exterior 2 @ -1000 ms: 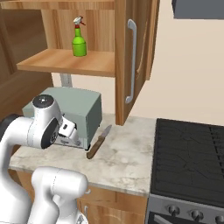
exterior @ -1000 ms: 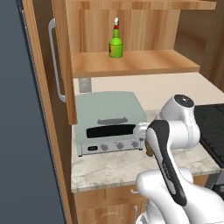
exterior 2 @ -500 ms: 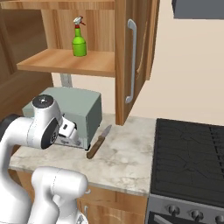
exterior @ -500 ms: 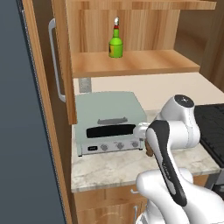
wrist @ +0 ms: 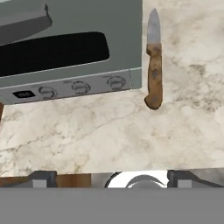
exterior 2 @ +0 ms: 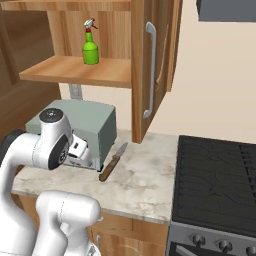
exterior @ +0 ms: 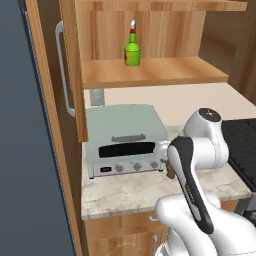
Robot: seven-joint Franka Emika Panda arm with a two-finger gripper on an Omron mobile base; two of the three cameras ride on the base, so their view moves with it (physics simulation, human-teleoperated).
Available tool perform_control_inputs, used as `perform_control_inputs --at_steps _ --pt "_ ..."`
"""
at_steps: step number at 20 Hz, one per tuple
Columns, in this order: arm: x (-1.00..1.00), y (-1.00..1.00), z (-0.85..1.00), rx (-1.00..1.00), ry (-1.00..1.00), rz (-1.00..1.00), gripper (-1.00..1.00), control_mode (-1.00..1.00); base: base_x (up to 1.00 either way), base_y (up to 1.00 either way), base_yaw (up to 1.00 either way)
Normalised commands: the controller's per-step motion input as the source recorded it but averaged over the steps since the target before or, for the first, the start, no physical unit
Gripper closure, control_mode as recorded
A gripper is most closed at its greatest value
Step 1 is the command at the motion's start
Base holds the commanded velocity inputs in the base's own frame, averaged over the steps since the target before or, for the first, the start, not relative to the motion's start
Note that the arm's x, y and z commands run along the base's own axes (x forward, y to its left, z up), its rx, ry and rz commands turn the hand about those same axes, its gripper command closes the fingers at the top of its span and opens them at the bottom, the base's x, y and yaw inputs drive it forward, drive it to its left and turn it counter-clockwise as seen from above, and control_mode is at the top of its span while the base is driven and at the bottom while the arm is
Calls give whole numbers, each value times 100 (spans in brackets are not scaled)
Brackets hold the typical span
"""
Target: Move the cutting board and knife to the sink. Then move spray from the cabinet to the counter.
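Lying flat on marbled stone counter point(wrist: 109, 131), wood-handled knife point(wrist: 153, 65) beside toaster oven point(wrist: 70, 48); claw state unclear.

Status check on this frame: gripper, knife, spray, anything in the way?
Gripper empty above counter. Knife flat beside toaster oven, ungrasped. Spray on cabinet shelf. Nothing blocking.

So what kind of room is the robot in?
It looks like a kitchen. There's a toaster oven on a stone counter, a black stovetop next to it, and a knife lying beside the toaster oven.
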Motion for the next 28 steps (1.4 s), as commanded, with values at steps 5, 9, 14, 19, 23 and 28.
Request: perform_control_inputs --at_steps 5,9,14,19,23,28 --pt "7 -26 -10 -15 16 0 -100 -100 0 0 0" --pt "8 -32 -13 -11 7 0 -100 -100 0 0 0" --pt "0 -33 -23 1 0 1 -100 -100 0 0 0" --pt "3 -27 -27 1 0 5 -100 -100 0 0 0" --pt "11 -15 -32 0 0 5 -100 -100 0 0 0" --pt "8 0 -32 0 -2 9 -100 -100 0 0 0"
